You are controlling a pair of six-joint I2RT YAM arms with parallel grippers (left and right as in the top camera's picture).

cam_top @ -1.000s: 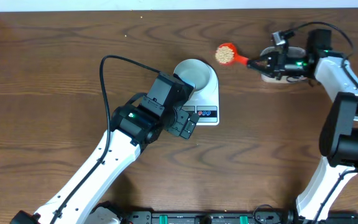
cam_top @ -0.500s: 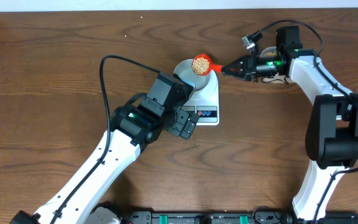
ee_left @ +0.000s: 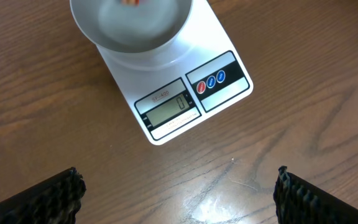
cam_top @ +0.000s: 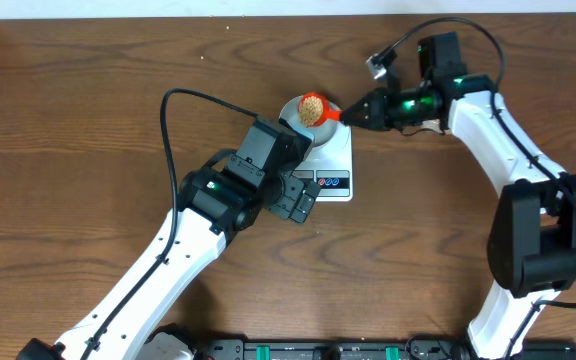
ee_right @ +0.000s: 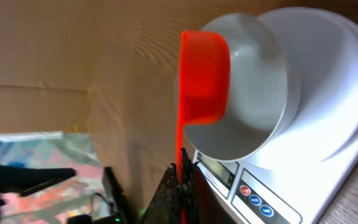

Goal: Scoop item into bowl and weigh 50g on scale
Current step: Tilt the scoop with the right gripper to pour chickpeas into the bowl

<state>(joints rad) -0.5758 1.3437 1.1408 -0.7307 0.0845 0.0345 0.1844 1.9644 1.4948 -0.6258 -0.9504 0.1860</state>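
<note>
The pale grey-blue bowl (cam_top: pixel 300 118) (ee_left: pixel 129 22) (ee_right: pixel 253 93) stands on the white scale (cam_top: pixel 334 160) (ee_left: pixel 191 93) (ee_right: pixel 334 143); the display reads 0. My right gripper (cam_top: pixel 356 112) (ee_right: pixel 183 180) is shut on the handle of a red scoop (cam_top: pixel 314 107) (ee_right: pixel 202 74). The scoop's cup is full of tan beans (cam_top: pixel 312 106) and hangs over the bowl. The bowl looks empty of beans. My left gripper (ee_left: pixel 179 193) is open and empty, well above the table just in front of the scale.
The left arm (cam_top: pixel 228 190) lies over the table left of the scale and covers part of the bowl from above. The right arm (cam_top: pixel 488 110) reaches in from the right. The clear tub is hidden behind the right arm.
My right gripper has carried the full scoop leftward from near the tub to over the bowl. The left arm has not moved.
</note>
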